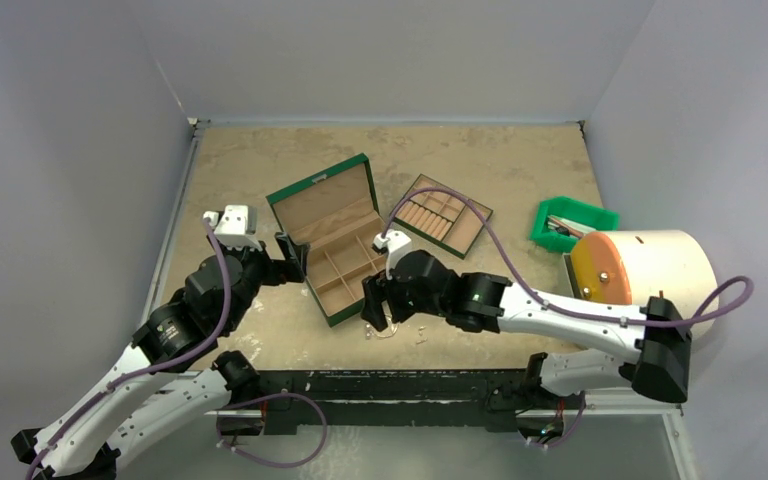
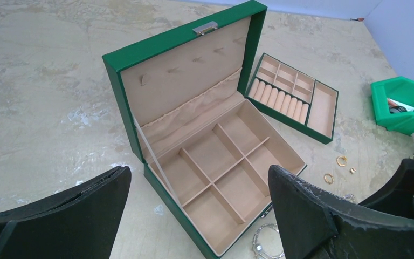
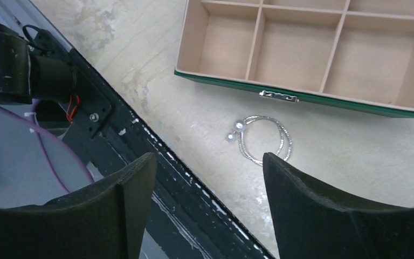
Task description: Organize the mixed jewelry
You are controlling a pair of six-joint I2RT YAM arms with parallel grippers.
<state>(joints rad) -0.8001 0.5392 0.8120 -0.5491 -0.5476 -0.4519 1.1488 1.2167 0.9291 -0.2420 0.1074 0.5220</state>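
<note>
Both pairs of my jaws stand wide open and hold nothing as the sorting waits on its first pick. The nearest piece, a silver chain bracelet (image 3: 261, 139), lies flat on the table (image 3: 356, 162), between my right jaws and the front wall of the green jewelry box (image 3: 345, 102), just below its latch (image 3: 278, 96). From the right wrist it sits ahead of the fingertips and off toward the right-hand finger, not centred in the gap. It is doubled into a loose loop, close to round, so I judge its long axis to be slight and roughly in line with the box front. Its two beaded ends point toward the left-hand finger and the table's near edge.

From above, the right jaws hang almost over the scattered pieces (image 1: 385, 331), while my left jaws sit at the far side of the box, with the box between them and the jewelry. The right arm is plainly the nearer. Two small gold-coloured rings (image 2: 342, 160) and a stud (image 2: 353, 170) lie further along the table. The box compartments in view are bare.
</note>
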